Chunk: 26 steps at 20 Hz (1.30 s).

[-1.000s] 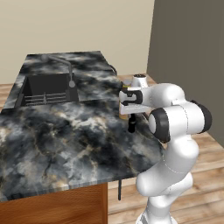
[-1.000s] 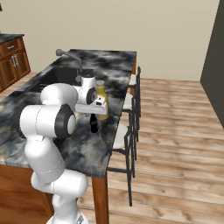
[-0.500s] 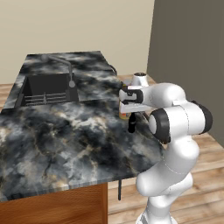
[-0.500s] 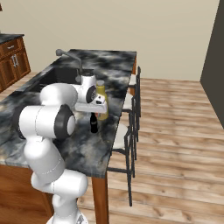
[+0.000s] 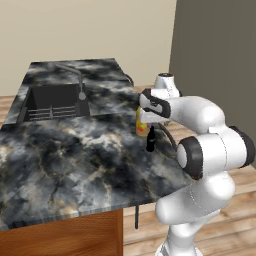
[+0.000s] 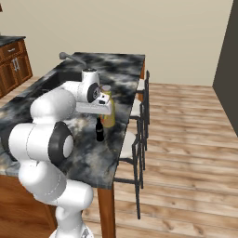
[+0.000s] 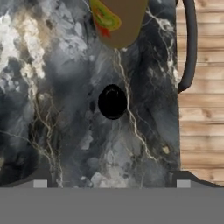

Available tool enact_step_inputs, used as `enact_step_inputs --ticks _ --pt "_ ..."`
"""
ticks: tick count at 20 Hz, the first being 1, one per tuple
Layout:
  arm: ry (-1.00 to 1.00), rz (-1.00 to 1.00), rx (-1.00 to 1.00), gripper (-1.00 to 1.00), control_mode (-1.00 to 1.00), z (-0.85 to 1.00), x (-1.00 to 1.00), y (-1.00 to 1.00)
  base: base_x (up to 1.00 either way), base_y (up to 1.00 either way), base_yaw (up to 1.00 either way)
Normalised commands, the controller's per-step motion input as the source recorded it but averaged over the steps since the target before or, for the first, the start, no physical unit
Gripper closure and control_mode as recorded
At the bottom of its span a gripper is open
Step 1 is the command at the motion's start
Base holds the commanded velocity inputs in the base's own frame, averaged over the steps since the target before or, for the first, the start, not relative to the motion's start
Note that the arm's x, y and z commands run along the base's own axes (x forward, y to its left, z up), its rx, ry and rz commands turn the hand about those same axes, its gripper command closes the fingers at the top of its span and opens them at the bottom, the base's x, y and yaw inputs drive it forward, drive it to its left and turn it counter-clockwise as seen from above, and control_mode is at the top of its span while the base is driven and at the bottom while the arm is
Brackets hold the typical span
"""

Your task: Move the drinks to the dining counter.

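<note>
While two bottles stand upright on the dining counter (image 5: 65,165) near its stool-side edge, the pincer (image 6: 99,111) hovers open above the small black bottle (image 5: 150,139), holding nothing. Just beside it is the taller yellow bottle (image 6: 109,111), its orange-red label unreadable. One sink (image 5: 52,100) with a curved faucet (image 5: 75,80) lies beyond; dark stools (image 6: 139,135) line the edge.

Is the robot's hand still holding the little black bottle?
Apart. In the hand view the small black bottle stands on the dining counter, marble visible all around its cap, nothing gripping it.
</note>
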Motion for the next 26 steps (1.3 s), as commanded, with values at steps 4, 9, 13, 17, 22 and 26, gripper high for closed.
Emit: enact_step_inputs --ticks 4,9,13,17,22,26 --pt "-0.01 -0.03 0.0 -1.0 -1.0 0.56 -0.94 0.0 0.0 0.0 0.0" --pt "0.0 -0.03 0.0 -1.0 -1.0 0.49 -0.98 0.0 0.0 0.0 0.0" --pt "0.0 -0.04 0.0 -1.0 -1.0 0.45 -0.85 0.0 0.0 0.0 0.0" --pt "0.0 -0.03 0.0 -1.0 -1.0 0.46 -0.57 0.0 0.0 0.0 0.0" --pt "0.0 -0.02 0.0 -1.0 -1.0 0.34 -0.46 0.0 0.0 0.0 0.0" --pt "0.0 0.0 0.0 -1.0 -1.0 0.26 -0.41 0.0 0.0 0.0 0.0"
